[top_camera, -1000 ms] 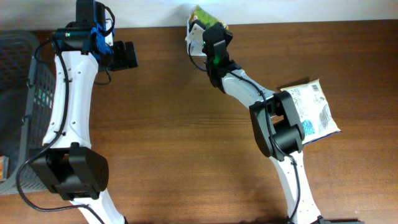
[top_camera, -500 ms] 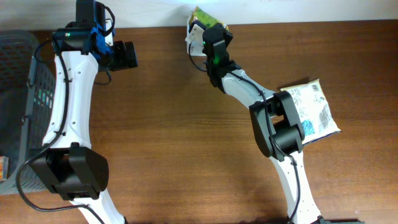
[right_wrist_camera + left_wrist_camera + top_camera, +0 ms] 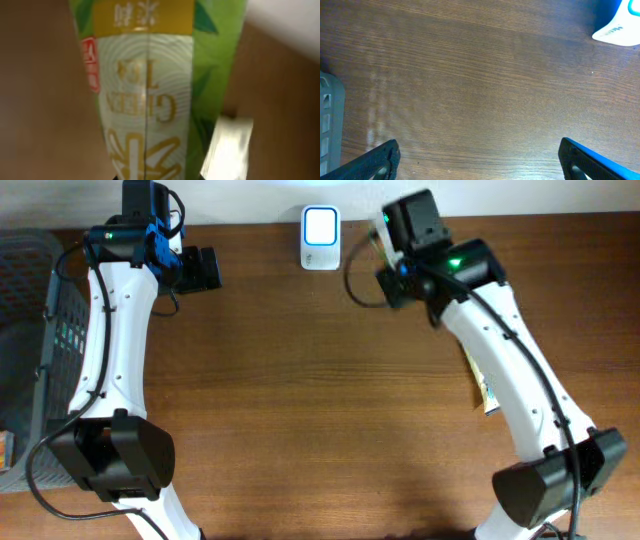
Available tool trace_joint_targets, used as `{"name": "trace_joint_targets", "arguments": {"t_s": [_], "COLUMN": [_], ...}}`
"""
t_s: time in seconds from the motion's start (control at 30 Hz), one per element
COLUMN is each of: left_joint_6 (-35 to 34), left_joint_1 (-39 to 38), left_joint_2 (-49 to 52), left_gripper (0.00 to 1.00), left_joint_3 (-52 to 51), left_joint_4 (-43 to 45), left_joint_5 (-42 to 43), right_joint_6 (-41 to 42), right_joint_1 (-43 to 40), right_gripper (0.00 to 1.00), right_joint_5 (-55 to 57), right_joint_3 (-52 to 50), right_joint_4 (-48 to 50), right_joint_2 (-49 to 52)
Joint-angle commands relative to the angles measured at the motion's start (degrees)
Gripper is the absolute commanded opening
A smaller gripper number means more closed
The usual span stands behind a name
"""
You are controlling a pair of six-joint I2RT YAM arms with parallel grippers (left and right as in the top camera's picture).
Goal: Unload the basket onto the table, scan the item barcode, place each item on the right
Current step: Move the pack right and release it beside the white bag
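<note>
The brown wooden surface (image 3: 300,430) fills nearly the whole overhead view. Two white arms reach across it: the left arm (image 3: 105,330) runs up the left side, and the right arm (image 3: 510,370) rises diagonally from the lower right corner toward the far edge. A grey slatted basket (image 3: 25,320) stands at the left edge of the surface, just beside the left arm.

The green tea packet (image 3: 145,90) is clamped in the right gripper (image 3: 388,265), whose jaws are pressed together on it. It is held near the far edge of the surface, to the right of the scanner. In the right wrist view it fills the middle of the picture, blurred, with its "GREEN TEA" lettering upside down. From overhead only a sliver of green shows at the gripper. A pale blurred shape lies to the packet's lower right in the wrist view; what it is cannot be told.

The scanner (image 3: 320,225), white with a lit blue-white face, stands at the far edge, between the two grippers and apart from the packet.

The left gripper (image 3: 205,268) hangs over bare wood with its fingers (image 3: 382,157) spread wide and nothing between them.

A thin strip of a printed packet (image 3: 484,385) shows from under the right arm.
</note>
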Motion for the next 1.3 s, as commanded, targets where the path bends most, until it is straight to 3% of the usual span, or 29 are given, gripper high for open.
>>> {"name": "trace_joint_targets", "arguments": {"t_s": [0.0,0.13,0.3,0.43,0.53,0.63,0.73,0.87,1.07,1.27], "left_joint_6": [0.5,0.5,0.5,0.5,0.5,0.5,0.5,0.5,0.5,0.5], "left_joint_1": [0.2,0.3,0.3,0.3,0.3,0.3,0.3,0.3,0.3,0.2], "left_joint_2": [0.2,0.2,0.2,0.2,0.2,0.2,0.2,0.2,0.2,0.2], "left_gripper": [0.99,0.99,0.99,0.99,0.99,0.99,0.99,0.99,0.99,0.99], "left_joint_3": [0.1,0.1,0.1,0.1,0.1,0.1,0.1,0.1,0.1,0.1], "left_joint_4": [0.0,0.0,0.0,0.0,0.0,0.0,0.0,0.0,0.0,-2.3], "left_joint_5": [0.4,0.4,0.4,0.4,0.4,0.4,0.4,0.4,0.4,6.9], "right_joint_6": [6.0,5.8,3.0,-0.9,-1.0,-2.4,-2.4,-2.1,-2.0,-2.0], "right_joint_1": [-3.5,-8.6,-17.4,-23.6,-26.6,-26.7,-26.3,-21.8,-11.3,-9.8], "right_gripper": [0.04,0.04,0.04,0.05,0.33,0.67,0.99,0.99,0.99,0.99], "right_joint_5": [-6.3,-8.6,-8.6,-8.6,-9.6,-18.8,-29.0,-35.7,-38.1,-38.1], "right_joint_3": [-4.4,-19.7,-35.4,-40.0,-39.8,-37.5,-26.7,-13.4,-13.2,-13.2], "right_joint_4": [-7.0,-5.1,13.7,22.6,23.1,21.7,14.0,4.3,5.3,5.4], "right_joint_2": [1.6,1.6,1.6,1.8,1.8,1.4,0.8,0.7,2.0,2.1]}}
